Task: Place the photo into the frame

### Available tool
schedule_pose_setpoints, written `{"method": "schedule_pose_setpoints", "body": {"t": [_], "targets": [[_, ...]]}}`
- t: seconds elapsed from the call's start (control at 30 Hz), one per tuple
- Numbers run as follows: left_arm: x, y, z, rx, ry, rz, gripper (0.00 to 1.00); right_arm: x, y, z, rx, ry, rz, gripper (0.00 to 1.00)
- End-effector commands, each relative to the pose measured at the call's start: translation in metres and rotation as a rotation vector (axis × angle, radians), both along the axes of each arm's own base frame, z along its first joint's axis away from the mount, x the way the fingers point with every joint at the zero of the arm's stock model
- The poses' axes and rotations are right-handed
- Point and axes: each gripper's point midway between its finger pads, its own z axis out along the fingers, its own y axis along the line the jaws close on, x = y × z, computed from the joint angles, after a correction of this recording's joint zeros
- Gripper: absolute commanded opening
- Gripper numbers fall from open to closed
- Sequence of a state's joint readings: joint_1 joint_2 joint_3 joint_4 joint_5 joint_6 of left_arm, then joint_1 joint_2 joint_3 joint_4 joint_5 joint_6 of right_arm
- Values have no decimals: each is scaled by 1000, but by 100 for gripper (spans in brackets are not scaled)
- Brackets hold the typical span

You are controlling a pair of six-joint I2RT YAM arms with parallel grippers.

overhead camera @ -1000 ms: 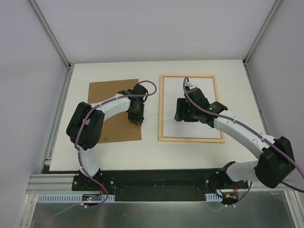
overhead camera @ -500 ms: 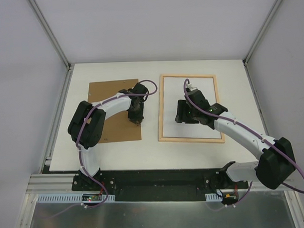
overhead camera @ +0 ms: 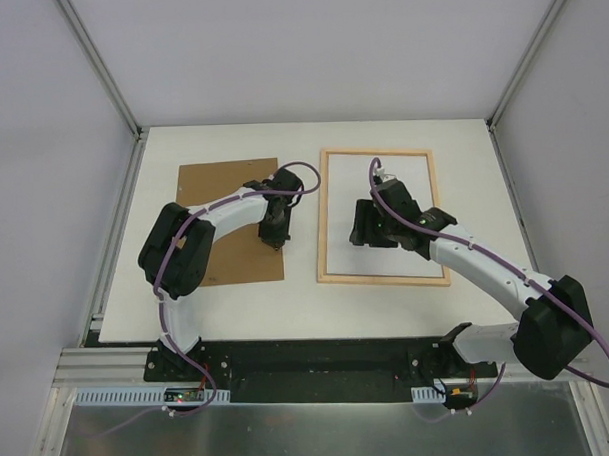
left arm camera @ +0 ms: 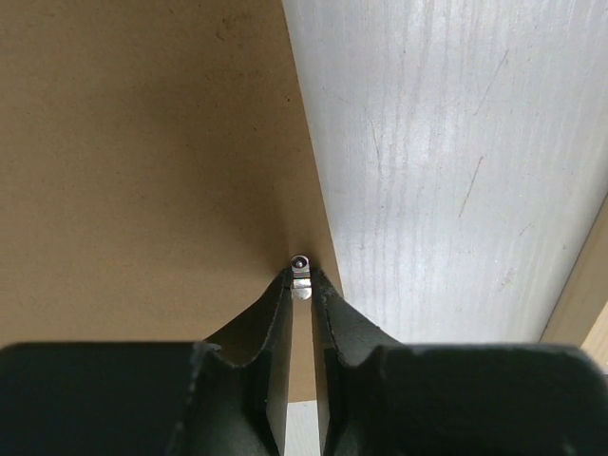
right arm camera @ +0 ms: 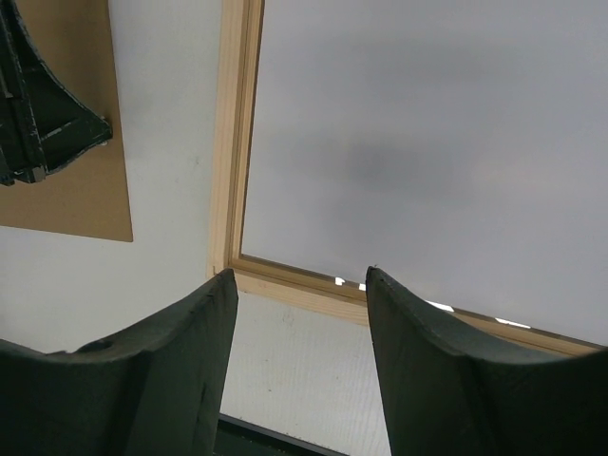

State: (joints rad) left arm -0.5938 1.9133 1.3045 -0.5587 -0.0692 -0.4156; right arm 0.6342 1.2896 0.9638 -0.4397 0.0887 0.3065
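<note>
The light wood frame (overhead camera: pixel 377 152) lies flat at the table's right. A white sheet (overhead camera: pixel 348 181) fills it, which looks like the photo with its reverse side up; no picture shows. My right gripper (overhead camera: pixel 362 226) is open and empty, low over the frame's near-left part. In the right wrist view its fingertips (right arm camera: pixel 296 274) straddle the frame's near rail (right arm camera: pixel 285 285) beside the corner, with the white sheet (right arm camera: pixel 427 142) beyond. My left gripper (overhead camera: pixel 275 241) is shut on a small metal tab (left arm camera: pixel 301 277) at the right edge of the brown backing board (left arm camera: pixel 142 142).
The backing board (overhead camera: pixel 224 206) lies left of the frame, with a strip of bare white table (overhead camera: pixel 302 218) between them. The frame's edge shows at the lower right of the left wrist view (left arm camera: pixel 581 294). Metal posts and grey walls bound the table.
The left arm's elbow has shifted slightly to the right. Both grippers have hardly moved.
</note>
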Motion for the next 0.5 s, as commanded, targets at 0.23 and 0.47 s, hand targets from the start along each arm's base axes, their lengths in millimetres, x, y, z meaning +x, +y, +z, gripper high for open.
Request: {"method": "schedule_pose_setpoints", "body": {"t": [0.23, 0.47], "targets": [[-11, -8, 3, -19, 19, -4, 0, -3, 43, 5, 189, 15, 68, 58], [-8, -18, 20, -77, -2, -10, 0, -9, 82, -6, 305, 46, 135, 58]]}}
